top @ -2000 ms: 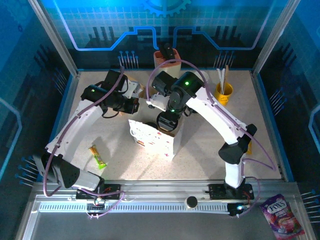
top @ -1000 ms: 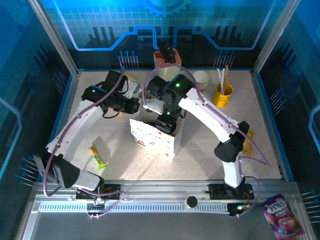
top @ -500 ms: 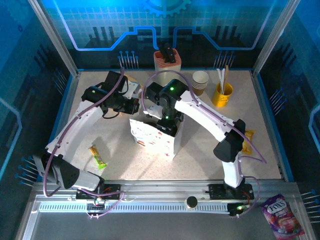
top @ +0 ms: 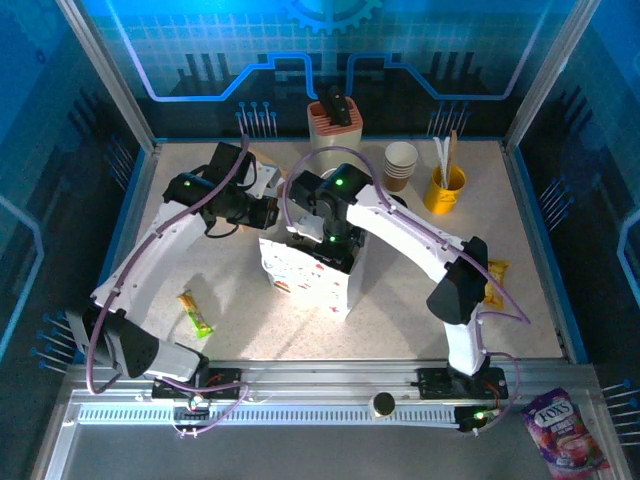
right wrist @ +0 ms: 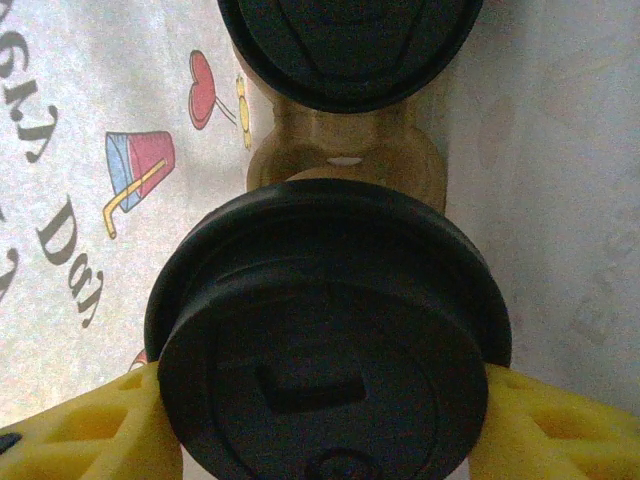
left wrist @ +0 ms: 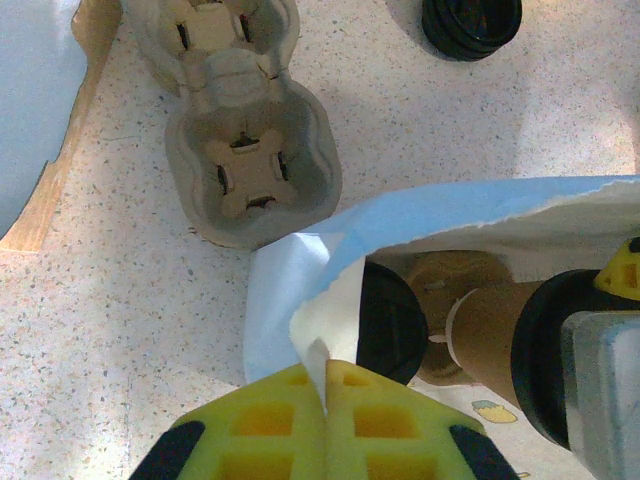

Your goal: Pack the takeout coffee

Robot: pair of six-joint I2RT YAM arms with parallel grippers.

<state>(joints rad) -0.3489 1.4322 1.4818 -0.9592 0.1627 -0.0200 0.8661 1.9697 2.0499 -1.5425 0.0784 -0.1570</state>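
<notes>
2 coffees inside paper bag. R gripper part-closed round held coffee; 2nd coffee just beyond, pulp carrier btwn them. Bag walls close both sides. L gripper pinched tight on bag rim. Outside: 1 empty carrier, 1 lid stack.

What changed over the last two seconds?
The right gripper, shut on a lidded coffee cup, has lowered it into the paper bag beside the other lidded cup. The left gripper still pinches the bag's rim; bag and snack bar unmoved.
</notes>
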